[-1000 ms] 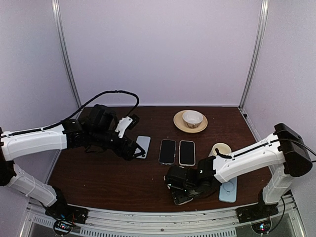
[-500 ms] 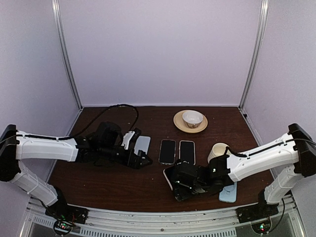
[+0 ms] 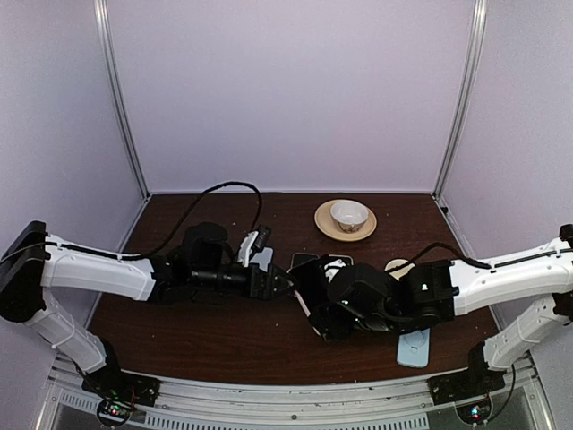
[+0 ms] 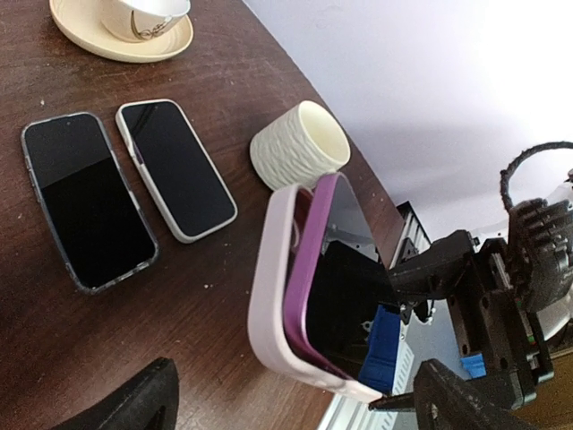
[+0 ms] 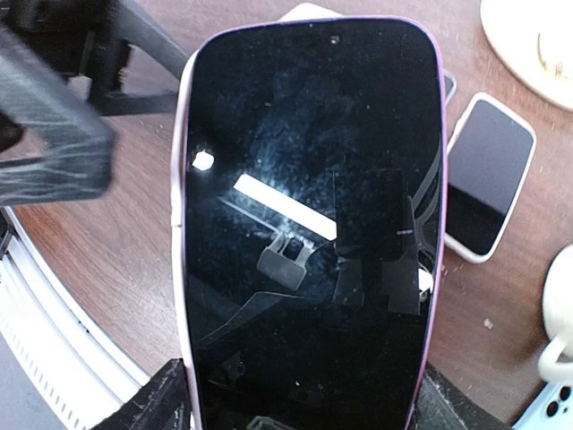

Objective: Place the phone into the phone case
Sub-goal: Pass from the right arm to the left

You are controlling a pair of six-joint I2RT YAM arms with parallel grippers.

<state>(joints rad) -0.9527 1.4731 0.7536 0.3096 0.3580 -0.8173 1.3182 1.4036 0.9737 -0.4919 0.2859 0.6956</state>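
Dark wooden tabletop (image 3: 224, 336) below, the left gripper (image 3: 279, 287) hangs wide open beside the raised phone case (image 4: 269, 278). The phone (image 4: 349, 287) sits half seated in it (one edge proud), and the right gripper (image 3: 333, 309) clamps the case. Seating is under way; next, I judge, that edge needs pressing home.

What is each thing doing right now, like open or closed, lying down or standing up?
Pink case: tilted, up in the air.
Purple phone: partly in the case, one edge sticking out.
Right pincer: shut on the pink case, holding it up.
Left pincer: open, holding nothing.
Dark-rimmed phone: flat, screen up.
White-rimmed phone: flat, screen up.
Cup: upright.
Bowl: upright on its saucer.
Light blue case: lying flat.
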